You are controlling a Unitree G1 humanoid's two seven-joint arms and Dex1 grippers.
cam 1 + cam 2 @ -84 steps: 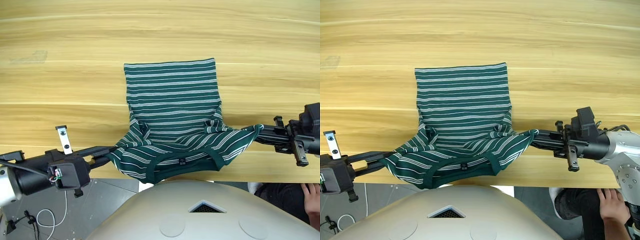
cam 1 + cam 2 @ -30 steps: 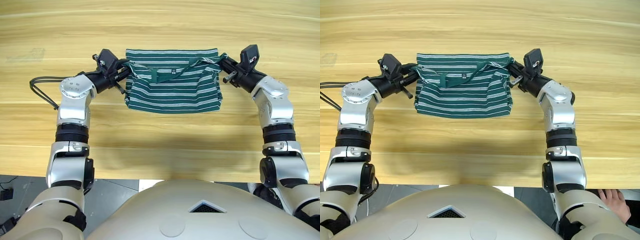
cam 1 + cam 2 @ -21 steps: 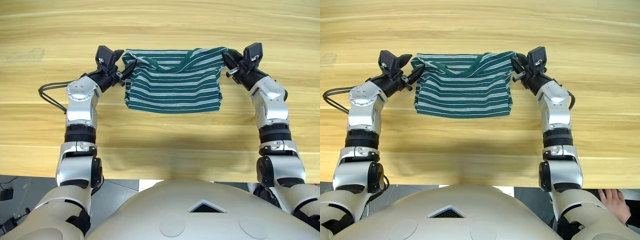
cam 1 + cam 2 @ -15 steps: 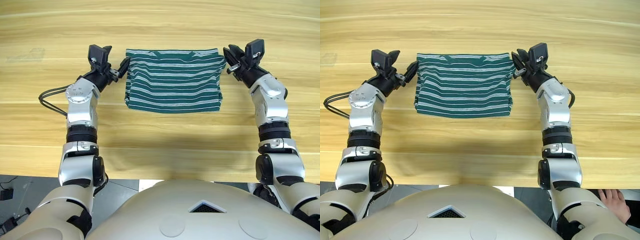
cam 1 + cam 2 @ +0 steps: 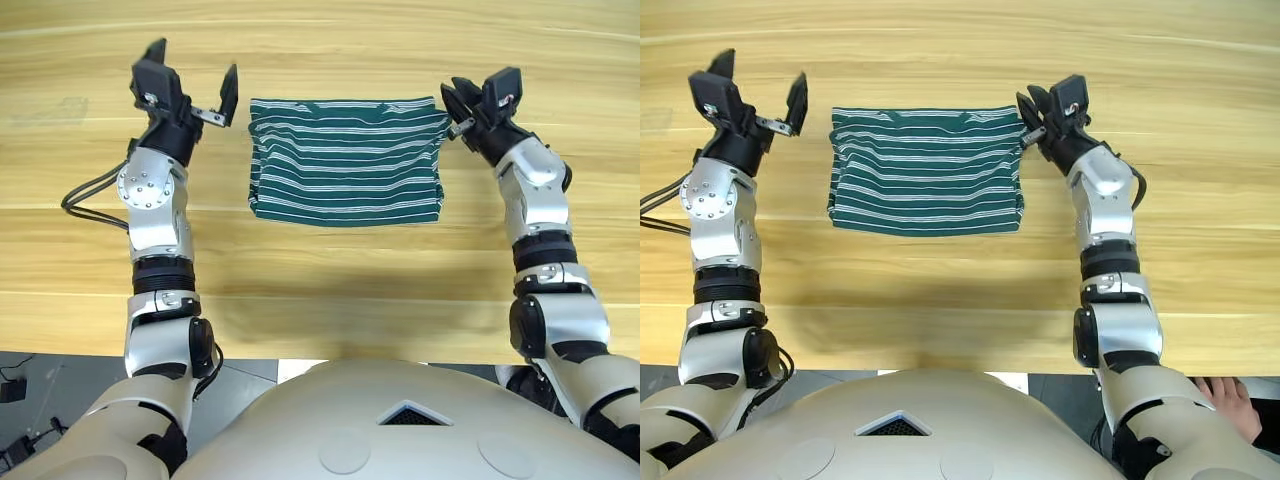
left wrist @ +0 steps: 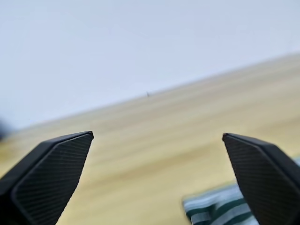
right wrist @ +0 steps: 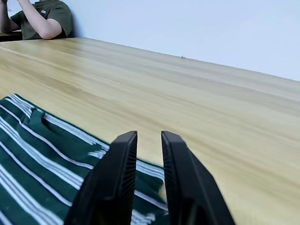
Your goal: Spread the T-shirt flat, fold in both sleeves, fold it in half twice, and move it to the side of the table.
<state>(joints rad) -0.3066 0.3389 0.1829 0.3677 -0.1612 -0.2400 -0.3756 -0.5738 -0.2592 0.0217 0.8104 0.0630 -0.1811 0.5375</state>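
Wooden table (image 5: pixel 400 40) (light grain), pale wall (image 7: pixel 187 23).

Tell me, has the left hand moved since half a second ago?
Yes. The left hand has drawn off the shirt's left edge, farther left and toward the table's far side.

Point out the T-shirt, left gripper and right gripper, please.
T-shirt (image 5: pixel 345 165): left eye view, middle of the cloth.
left gripper (image 5: pixel 195 60): left eye view, between its fingertips.
right gripper (image 7: pixel 149 134): right wrist view, between its fingertips.

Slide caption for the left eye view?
T-shirt folded on the table, left gripper jaws open beside it, right gripper at its corner.
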